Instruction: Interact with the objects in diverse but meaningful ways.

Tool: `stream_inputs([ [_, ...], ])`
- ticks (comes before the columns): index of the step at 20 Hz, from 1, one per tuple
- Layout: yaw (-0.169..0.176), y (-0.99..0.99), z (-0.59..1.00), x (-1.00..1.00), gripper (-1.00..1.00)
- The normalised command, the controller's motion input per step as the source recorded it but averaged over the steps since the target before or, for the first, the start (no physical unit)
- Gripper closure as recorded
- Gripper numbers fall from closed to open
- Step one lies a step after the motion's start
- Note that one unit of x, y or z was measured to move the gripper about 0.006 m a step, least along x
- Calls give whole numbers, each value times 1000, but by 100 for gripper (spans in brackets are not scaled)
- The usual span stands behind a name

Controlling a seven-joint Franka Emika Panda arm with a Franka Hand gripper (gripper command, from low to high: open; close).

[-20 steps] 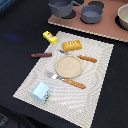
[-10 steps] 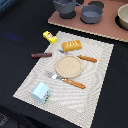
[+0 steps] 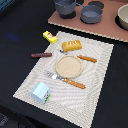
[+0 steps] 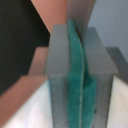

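On the pale woven placemat (image 3: 95, 95) lie an orange ridged bread loaf (image 3: 71, 46) and a small pale blue carton (image 3: 41, 92), the carton near the mat's front corner. A small yellow packet (image 3: 49, 36) sits at the mat's far corner on the exterior view's left. One dark grey pot stands on the pinkish board (image 3: 105, 29) at the back, and another is held just above it. The arm does not show in the exterior view. In the wrist view my gripper (image 4: 80, 75) fills the picture, its grey fingers (image 4: 59, 65) part open, with the held pot between their green pads.
A round tan plate (image 3: 68, 65) lies mid-mat, with a wooden-handled knife (image 3: 86, 58) behind it and a fork (image 3: 67, 80) in front. A short brown stick (image 3: 41, 55) lies at the mat's edge. A pale bowl (image 3: 123, 16) stands on the board.
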Motion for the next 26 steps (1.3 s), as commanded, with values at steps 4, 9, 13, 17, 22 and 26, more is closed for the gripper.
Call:
stream_inputs([
  [4,44,261,0,389,100],
  [9,42,286,0,436,100],
  [13,44,343,0,445,100],
  [17,44,331,0,454,100],
  [22,28,179,0,380,100],
  [26,3,16,0,276,100],
])
